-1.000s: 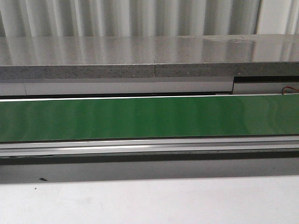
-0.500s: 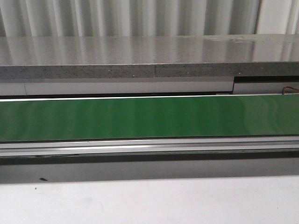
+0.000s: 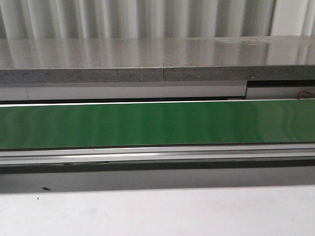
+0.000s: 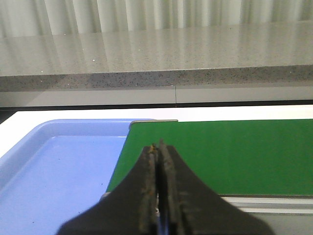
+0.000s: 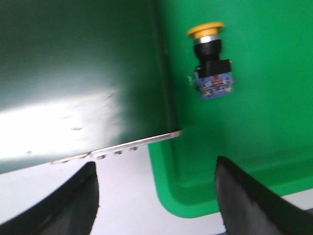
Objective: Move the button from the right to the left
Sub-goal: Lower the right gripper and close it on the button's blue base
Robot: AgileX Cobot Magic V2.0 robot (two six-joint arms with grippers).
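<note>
The button (image 5: 211, 61) shows only in the right wrist view: yellow mushroom head, black collar, blue-and-clear body, lying on its side inside a green tray (image 5: 254, 147). My right gripper (image 5: 156, 169) is open and empty, its jaws wide apart over the tray's near corner, short of the button. My left gripper (image 4: 159, 147) is shut and empty, its tips over the end of the green belt (image 4: 220, 152), beside a blue tray (image 4: 58, 166). Neither gripper nor the button shows in the front view.
The green conveyor belt (image 3: 157, 123) runs across the front view, with a grey stone ledge (image 3: 157, 59) behind it and a white table (image 3: 157, 211) in front. In the right wrist view the belt's end (image 5: 73, 73) adjoins the green tray.
</note>
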